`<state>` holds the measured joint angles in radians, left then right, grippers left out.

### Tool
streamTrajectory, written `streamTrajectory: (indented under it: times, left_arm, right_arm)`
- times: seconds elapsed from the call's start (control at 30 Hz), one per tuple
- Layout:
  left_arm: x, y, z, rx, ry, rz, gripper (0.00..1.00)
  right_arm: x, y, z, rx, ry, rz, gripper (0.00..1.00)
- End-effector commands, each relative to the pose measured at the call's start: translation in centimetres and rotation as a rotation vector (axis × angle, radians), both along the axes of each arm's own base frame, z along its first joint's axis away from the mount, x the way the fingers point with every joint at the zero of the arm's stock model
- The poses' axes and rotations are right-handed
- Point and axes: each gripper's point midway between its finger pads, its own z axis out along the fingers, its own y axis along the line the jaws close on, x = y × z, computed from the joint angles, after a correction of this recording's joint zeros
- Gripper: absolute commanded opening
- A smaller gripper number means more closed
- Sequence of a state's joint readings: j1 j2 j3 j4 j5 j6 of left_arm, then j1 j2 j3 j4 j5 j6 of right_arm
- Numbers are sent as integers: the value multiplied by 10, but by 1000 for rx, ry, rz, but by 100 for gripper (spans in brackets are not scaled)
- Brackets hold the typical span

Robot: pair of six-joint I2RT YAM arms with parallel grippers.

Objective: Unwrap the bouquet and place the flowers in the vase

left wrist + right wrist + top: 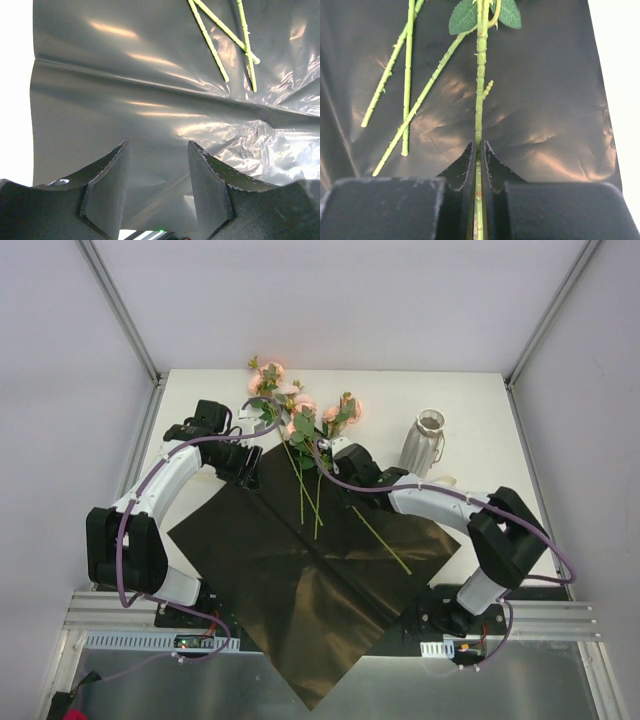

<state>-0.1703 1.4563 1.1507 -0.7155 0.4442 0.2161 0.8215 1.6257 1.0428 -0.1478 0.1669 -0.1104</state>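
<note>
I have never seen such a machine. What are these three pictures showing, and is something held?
These are two robot arms fixed at the near edge of a white table. One picture looks down from above; the other two come from small cameras on each wrist. A sheet of black paper lies unfolded on the table, with pink flowers on long green stems resting across it. A pale vase stands at the right, with nothing in it. The right gripper is closed on one green stem. The left gripper is open above the paper and holds nothing.
</note>
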Motion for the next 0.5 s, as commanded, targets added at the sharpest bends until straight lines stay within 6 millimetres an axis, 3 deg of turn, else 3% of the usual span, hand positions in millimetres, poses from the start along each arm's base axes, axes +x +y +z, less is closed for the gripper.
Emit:
streamTrajectory:
  times: [0.0, 0.03, 0.1, 0.13, 0.17, 0.23, 0.47]
  left_arm:
    - [-3, -4, 14, -26, -24, -2, 48]
    - [-4, -4, 14, -25, -24, -5, 48]
    - [-4, -3, 14, -22, -29, -6, 48]
    - [-5, -3, 15, -20, -34, -5, 48]
    - [-5, -2, 15, -18, -37, -7, 48]
    - [-6, -2, 16, -17, -44, -11, 48]
    - [-8, -2, 19, -19, -61, -21, 48]
  right_arm:
    - [6, 7, -3, -13, -13, 11, 9]
    - [7, 9, -7, -23, -3, 15, 24]
    - [7, 11, -21, -66, 33, 33, 36]
    - [13, 17, -16, -59, 25, 34, 47]
    - [14, 17, -26, -85, 46, 38, 50]
    - [23, 24, -22, -78, 42, 35, 54]
    - [44, 34, -30, -99, 38, 26, 55]
